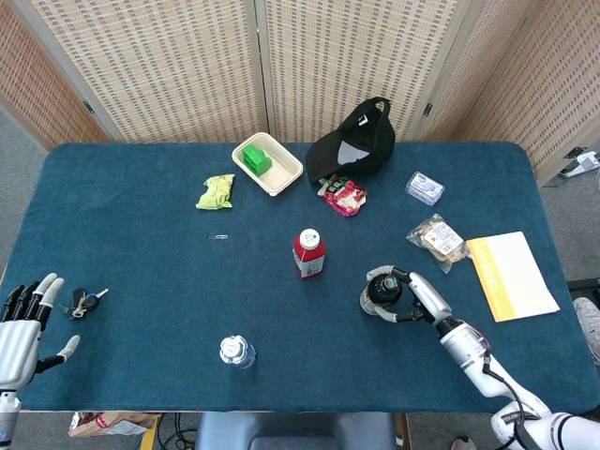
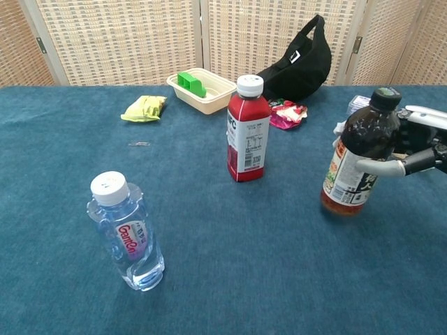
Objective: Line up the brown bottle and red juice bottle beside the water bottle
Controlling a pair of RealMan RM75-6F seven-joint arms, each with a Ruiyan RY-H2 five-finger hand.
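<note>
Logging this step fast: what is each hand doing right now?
Left hand: open, holding nothing, fingers apart.
Right hand: closed around the brown bottle, gripping it.
</note>
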